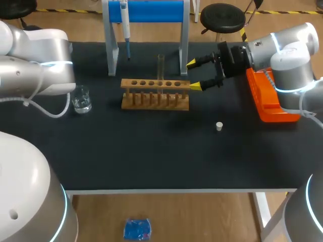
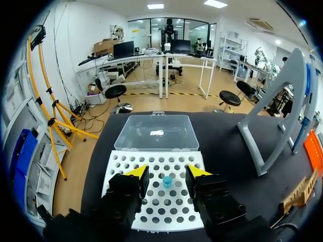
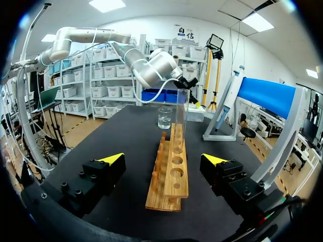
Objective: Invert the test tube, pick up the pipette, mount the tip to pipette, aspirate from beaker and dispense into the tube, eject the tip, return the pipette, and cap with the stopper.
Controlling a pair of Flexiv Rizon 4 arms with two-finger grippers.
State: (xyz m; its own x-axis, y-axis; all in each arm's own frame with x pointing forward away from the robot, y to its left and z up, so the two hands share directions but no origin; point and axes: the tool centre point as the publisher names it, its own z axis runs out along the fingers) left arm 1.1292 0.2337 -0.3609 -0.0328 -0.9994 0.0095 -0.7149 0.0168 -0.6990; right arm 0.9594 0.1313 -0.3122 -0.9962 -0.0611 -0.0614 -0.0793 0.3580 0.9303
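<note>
Head view: right claw spread at tube rack end | left wrist: left claw spread over tip box

A clear glass test tube stands upright in a wooden rack mid-desk, toward the far edge. A pipette hangs nose-down from a stand at the far edge. A small clear beaker holding some clear liquid sits upright toward the left edge. A little white stopper rests alone right of the rack, nearer the front edge. One blue tip stands in a white holed tray.
</note>
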